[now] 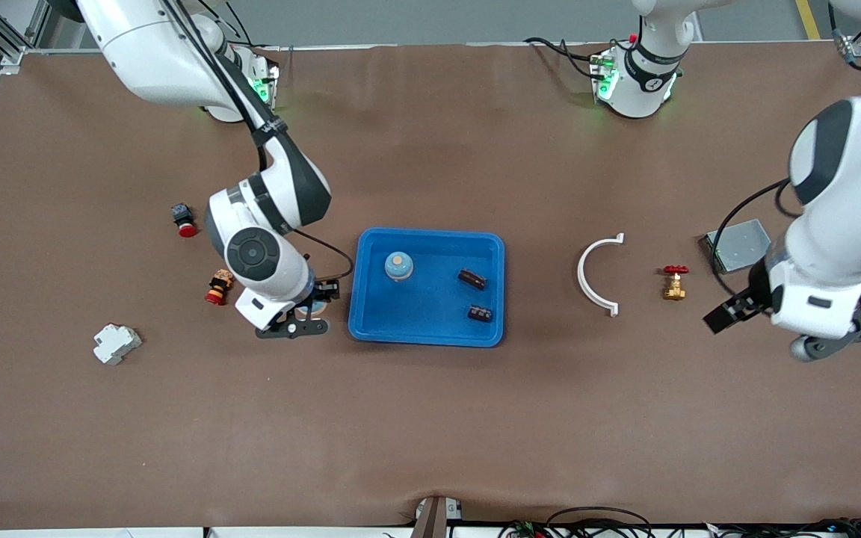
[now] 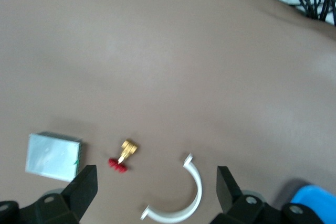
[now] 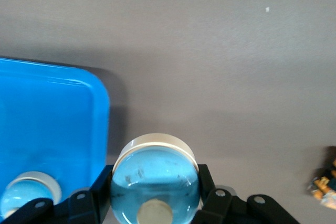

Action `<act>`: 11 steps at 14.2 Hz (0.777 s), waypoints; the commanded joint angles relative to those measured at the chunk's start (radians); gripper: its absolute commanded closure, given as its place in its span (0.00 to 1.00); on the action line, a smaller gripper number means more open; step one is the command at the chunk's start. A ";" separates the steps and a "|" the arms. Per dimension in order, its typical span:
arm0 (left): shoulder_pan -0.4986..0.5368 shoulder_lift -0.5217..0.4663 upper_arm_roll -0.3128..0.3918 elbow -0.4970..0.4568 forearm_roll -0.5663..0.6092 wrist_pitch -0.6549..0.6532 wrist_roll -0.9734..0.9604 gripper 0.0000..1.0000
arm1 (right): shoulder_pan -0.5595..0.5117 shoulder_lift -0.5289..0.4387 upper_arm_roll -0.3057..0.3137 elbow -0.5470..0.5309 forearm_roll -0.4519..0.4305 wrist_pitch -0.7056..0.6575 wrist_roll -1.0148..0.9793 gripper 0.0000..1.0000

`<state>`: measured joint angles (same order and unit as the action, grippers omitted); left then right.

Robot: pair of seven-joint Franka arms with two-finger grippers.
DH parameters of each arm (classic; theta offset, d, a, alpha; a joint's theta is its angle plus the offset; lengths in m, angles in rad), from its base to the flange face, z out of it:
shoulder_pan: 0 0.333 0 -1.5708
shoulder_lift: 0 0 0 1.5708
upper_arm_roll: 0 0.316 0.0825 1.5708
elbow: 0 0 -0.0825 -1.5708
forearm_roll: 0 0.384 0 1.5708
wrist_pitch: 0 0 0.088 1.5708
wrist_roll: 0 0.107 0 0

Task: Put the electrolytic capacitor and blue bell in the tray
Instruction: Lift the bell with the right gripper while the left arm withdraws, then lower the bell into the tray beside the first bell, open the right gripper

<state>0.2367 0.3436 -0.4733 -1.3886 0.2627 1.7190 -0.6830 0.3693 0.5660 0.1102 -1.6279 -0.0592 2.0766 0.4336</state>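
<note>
The brown desk (image 1: 430,418) carries the blue tray (image 1: 371,321) near its middle, and the tray holds three things: a blue bell (image 1: 398,266) standing in the part toward the right arm's end, and two small dark brown components, one (image 1: 472,279) farther from the front camera and the other (image 1: 480,313) nearer, both toward the left arm's end. No capacitor can be made out for certain. The right gripper (image 1: 309,308) sits low just beside the tray's rim at the right arm's end, and its jaws are clamped on a second blue bell (image 3: 155,179), a rounded blue body with a pale cap; in the right wrist view this bell lies squarely between the jaws, outside the tray, with the tray's rounded corner (image 3: 94,93) close by. The left gripper (image 1: 763,321) hangs over bare desk at the left arm's end, jaws spread wide and holding nothing. Between it and the tray lie a white half-ring clamp (image 1: 596,275) and a small brass valve with a red handle (image 1: 674,282), with a grey metal box (image 1: 738,244) near the valve. At the right arm's end sit a white breaker (image 1: 115,343) and two red-capped push buttons (image 1: 184,220) (image 1: 218,287).
</note>
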 commanded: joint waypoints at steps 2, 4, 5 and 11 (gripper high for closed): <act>0.076 -0.139 -0.010 -0.023 -0.095 -0.130 0.132 0.00 | 0.040 0.052 0.000 0.048 0.007 0.028 0.088 0.86; 0.114 -0.202 -0.005 -0.024 -0.129 -0.183 0.221 0.00 | 0.060 0.072 -0.001 0.048 0.057 0.071 0.094 0.86; 0.125 -0.228 -0.005 -0.026 -0.131 -0.194 0.267 0.00 | 0.062 0.080 -0.001 0.048 0.067 0.085 0.094 0.86; 0.028 -0.293 0.134 -0.030 -0.137 -0.291 0.462 0.00 | 0.120 0.144 -0.003 0.109 0.075 0.100 0.175 0.86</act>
<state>0.3349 0.0908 -0.4261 -1.3909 0.1478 1.4425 -0.2877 0.4565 0.6695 0.1112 -1.5841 0.0092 2.1856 0.5518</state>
